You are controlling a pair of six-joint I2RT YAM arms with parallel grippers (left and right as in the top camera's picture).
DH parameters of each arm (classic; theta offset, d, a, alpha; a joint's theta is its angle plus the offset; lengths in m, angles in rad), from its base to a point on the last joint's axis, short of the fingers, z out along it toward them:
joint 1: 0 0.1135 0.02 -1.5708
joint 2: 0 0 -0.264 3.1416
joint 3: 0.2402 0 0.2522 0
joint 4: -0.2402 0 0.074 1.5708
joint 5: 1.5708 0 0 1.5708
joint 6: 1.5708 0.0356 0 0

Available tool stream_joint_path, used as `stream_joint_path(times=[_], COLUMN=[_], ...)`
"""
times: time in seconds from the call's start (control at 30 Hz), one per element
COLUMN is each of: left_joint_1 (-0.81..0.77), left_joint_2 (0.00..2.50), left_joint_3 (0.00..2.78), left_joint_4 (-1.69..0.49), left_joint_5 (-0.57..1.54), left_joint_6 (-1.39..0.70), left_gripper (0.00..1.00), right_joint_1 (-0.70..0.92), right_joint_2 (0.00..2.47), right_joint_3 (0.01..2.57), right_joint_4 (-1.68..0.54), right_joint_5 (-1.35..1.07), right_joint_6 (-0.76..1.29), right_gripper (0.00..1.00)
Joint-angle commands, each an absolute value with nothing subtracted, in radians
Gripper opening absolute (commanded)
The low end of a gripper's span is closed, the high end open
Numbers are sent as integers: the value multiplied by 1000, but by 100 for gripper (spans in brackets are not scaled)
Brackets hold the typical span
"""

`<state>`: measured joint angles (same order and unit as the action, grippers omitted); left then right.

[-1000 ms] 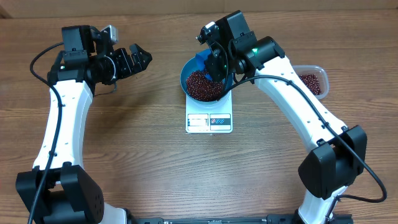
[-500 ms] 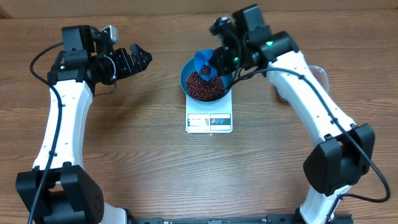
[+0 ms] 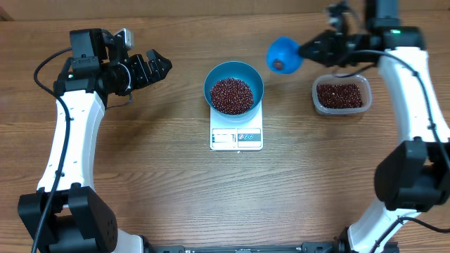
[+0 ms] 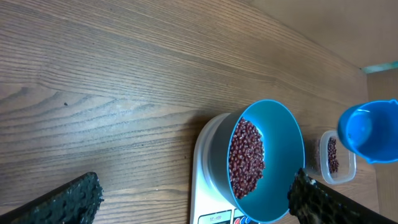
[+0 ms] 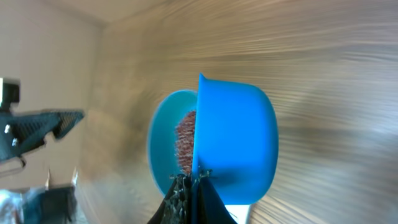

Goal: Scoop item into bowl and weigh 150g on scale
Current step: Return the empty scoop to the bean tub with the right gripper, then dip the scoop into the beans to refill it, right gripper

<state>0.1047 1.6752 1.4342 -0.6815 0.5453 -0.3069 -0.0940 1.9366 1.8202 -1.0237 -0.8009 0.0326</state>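
The blue bowl (image 3: 234,72) sits on the white scale (image 3: 236,138) at mid-table, with a heap of red-brown beans (image 3: 231,95) inside. My right gripper (image 3: 309,49) is shut on the handle of a small blue scoop (image 3: 283,55). It holds the scoop in the air between the bowl and the clear tub (image 3: 341,95). In the right wrist view the scoop (image 5: 239,137) fills the middle, with the bowl (image 5: 163,149) and beans (image 5: 185,140) behind it. My left gripper (image 3: 158,68) hangs open to the left of the bowl, holding nothing. Its wrist view shows the bowl (image 4: 280,162) between its fingers (image 4: 74,196).
The clear plastic tub at the right holds more beans (image 3: 339,94). The scale's display and buttons (image 3: 235,137) face the table's front. Bare wooden table (image 3: 140,161) surrounds the scale.
My right gripper has carried the scoop from over the bowl up and to the right, towards the tub. The left arm has not moved.
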Motion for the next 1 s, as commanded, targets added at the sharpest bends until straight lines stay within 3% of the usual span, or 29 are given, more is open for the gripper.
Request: stream_joint_path(times=[0.0, 0.47, 0.97], left_joint_1=[97, 92, 91], left_joint_2=[1655, 1655, 1655], left_joint_3=[1456, 1456, 1456], left_joint_4=[-680, -680, -680], left_joint_5=[539, 539, 539], left_joint_6=[-295, -295, -295], left_gripper=[100, 99, 99], right_joint_1=[-167, -260, -187], right_joint_2=[1906, 1906, 1908], right_joint_3=[1847, 1847, 1845], right_joint_4=[-1057, -1201, -1218], right_joint_5=[-760, -302, -126], right_joint_6=[38, 34, 30], right_gripper=[4, 4, 4])
